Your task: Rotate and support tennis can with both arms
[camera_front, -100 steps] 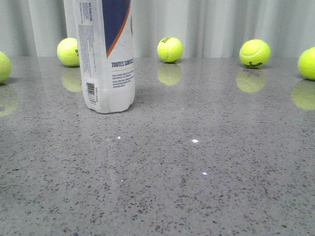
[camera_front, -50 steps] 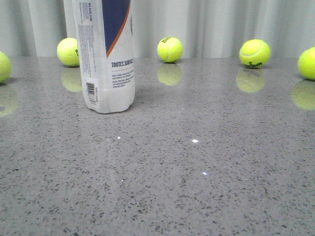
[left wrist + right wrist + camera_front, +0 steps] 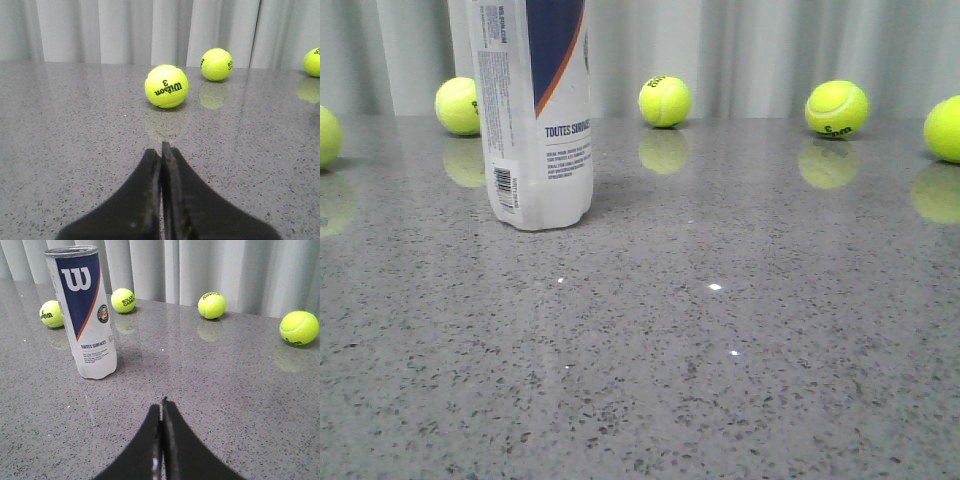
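Grey speckled bench [image 3: 720, 380] with a glossy finish, backed by a pale pleated curtain [image 3: 750, 50]. Can [image 3: 532, 130] stands upright on the bench, left of centre in the front view, base flat on the surface, its top cut off by the frame. In the right wrist view the can [image 3: 85, 310] shows whole: metal rim up, navy panel with white W, orange stripe, round logo. Nothing touches it.

Yellow balls lie along the back of the bench, each apart from the can: one [image 3: 457, 105] just behind its left side, one [image 3: 665, 100] near centre, one [image 3: 836, 108] to the right, and one at each frame edge [image 3: 328, 135] [image 3: 945, 128].

Left tool [image 3: 161, 150] has its fingers pressed together, holding nothing, low over bare bench, pointing at a Wilson ball [image 3: 166, 86]. Right tool [image 3: 161, 407] likewise has fingers pressed together and empty, well apart from the can. Neither tool appears in the front view.
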